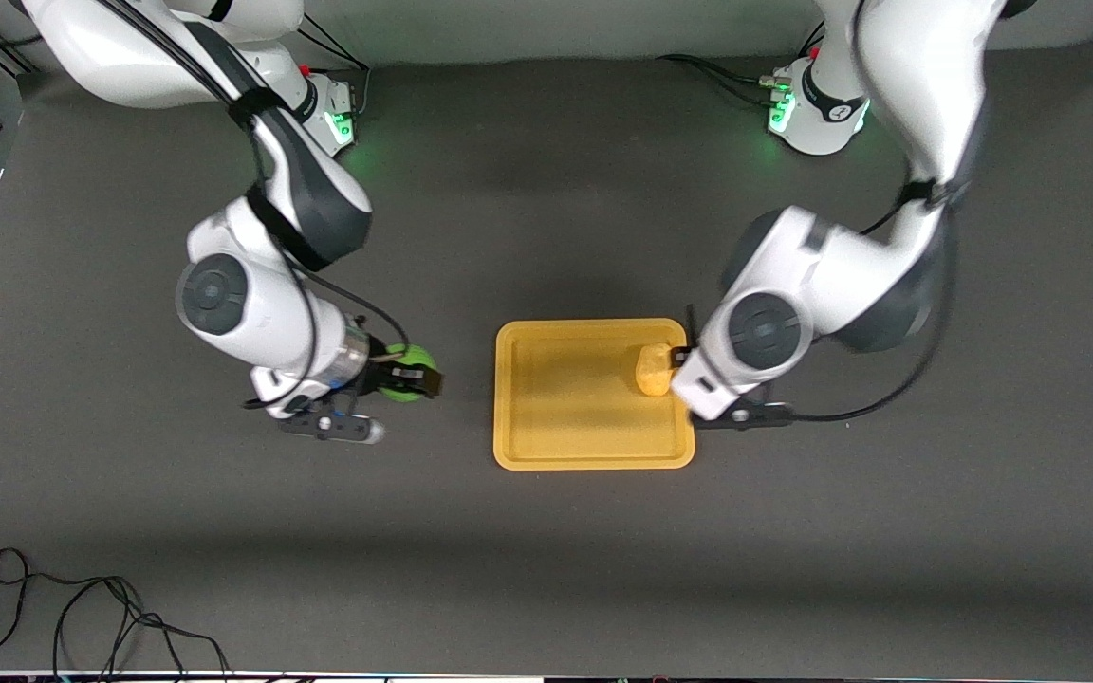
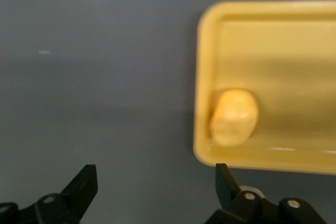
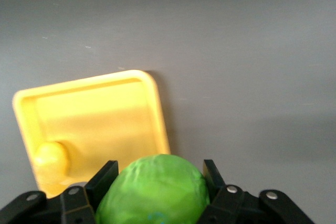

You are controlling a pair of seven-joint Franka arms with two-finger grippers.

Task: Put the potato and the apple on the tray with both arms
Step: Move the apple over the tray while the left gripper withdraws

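The yellow-tan potato [image 1: 653,369] lies on the orange-yellow tray [image 1: 565,403], against the rim toward the left arm's end. My left gripper [image 1: 689,354] is open and empty, just off that rim beside the potato. In the left wrist view its fingers [image 2: 84,186] stand wide apart over bare table, with the potato [image 2: 234,116] and the tray [image 2: 273,40] ahead. My right gripper [image 1: 411,377] is shut on the green apple [image 1: 413,360], over the table beside the tray toward the right arm's end. The right wrist view shows the apple [image 3: 155,190] between the jaws, with the tray [image 3: 100,114] and the potato [image 3: 51,161] beyond it.
The dark grey table [image 1: 546,569] carries only the tray in the middle. A loose black cable [image 1: 82,617] lies at the near corner toward the right arm's end. The arm bases [image 1: 817,109] stand along the table's edge farthest from the front camera.
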